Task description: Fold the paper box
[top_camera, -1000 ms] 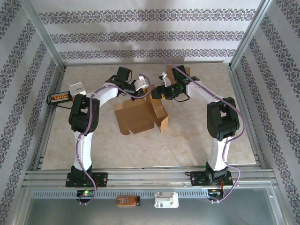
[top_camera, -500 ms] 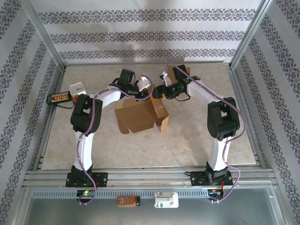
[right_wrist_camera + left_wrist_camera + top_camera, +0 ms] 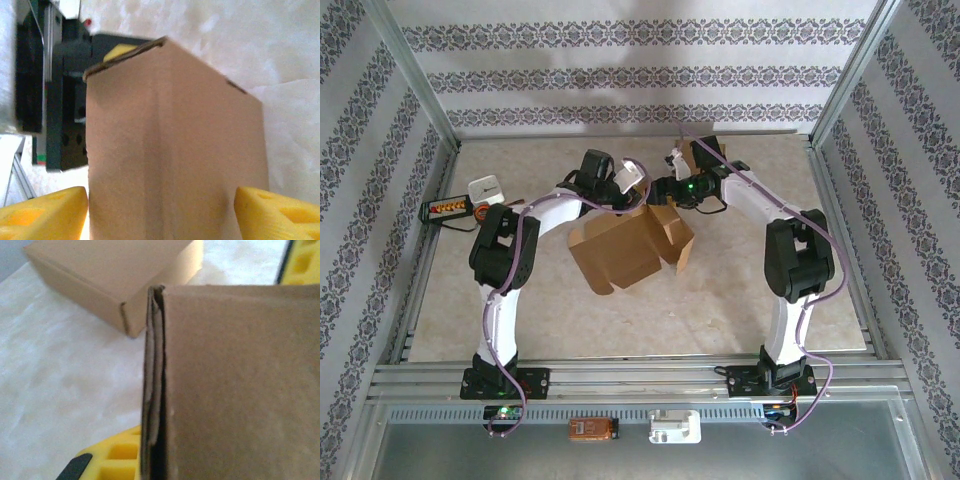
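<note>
Box [image 3: 625,250] is plain brown cardboard, and the second box [image 3: 115,270] is the same shade. Desk [image 3: 450,290] is beige with a pale marbled look. Walls [image 3: 620,75] are white with bands of purplish floral print. Arms [image 3: 500,250] are white and black, with purple cables [image 3: 831,372]. Left pincer [image 3: 207,360] and right pincer [image 3: 160,215] both have bright yellow fingers [image 3: 42,212]. There's also a little orange gadget [image 3: 593,428].

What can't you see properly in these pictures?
- Right gripper hold: right wrist view, the box hides where they touch, so squeezing or just straddling is unclear.
- Second box: left wrist view, cut off by the top edge.
- Black gadget far left: top view, too small to name.
- Box's inside: both wrist views, a blurry cardboard wall blocks it.
</note>
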Controlling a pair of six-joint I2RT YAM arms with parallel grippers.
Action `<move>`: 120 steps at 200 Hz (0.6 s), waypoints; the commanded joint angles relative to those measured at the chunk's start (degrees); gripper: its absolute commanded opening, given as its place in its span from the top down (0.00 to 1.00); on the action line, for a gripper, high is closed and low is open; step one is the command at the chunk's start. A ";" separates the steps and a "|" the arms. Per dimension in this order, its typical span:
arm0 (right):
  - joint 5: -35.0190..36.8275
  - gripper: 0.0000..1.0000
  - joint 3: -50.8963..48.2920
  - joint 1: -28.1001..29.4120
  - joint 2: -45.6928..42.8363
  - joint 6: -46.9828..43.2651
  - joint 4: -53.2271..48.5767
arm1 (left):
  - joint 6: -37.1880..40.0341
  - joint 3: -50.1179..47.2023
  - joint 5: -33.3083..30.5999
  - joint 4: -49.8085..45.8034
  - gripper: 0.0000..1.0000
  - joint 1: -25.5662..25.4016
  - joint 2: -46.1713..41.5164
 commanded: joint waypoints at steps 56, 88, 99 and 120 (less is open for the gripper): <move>3.42 0.25 -8.62 0.71 -4.10 3.97 7.42 | -16.31 -7.50 -16.52 6.35 0.73 -3.71 -0.26; 0.07 0.26 -7.50 -0.15 -2.68 3.51 7.57 | -16.46 -4.14 -16.31 4.97 0.72 -3.71 2.18; -0.46 0.26 -6.89 -0.11 -2.49 3.24 7.04 | -16.65 -3.14 -15.79 4.70 0.74 -3.73 2.83; -0.79 0.26 -6.63 0.06 -2.52 3.09 7.26 | -17.24 -1.32 -15.68 3.25 0.81 -3.73 3.90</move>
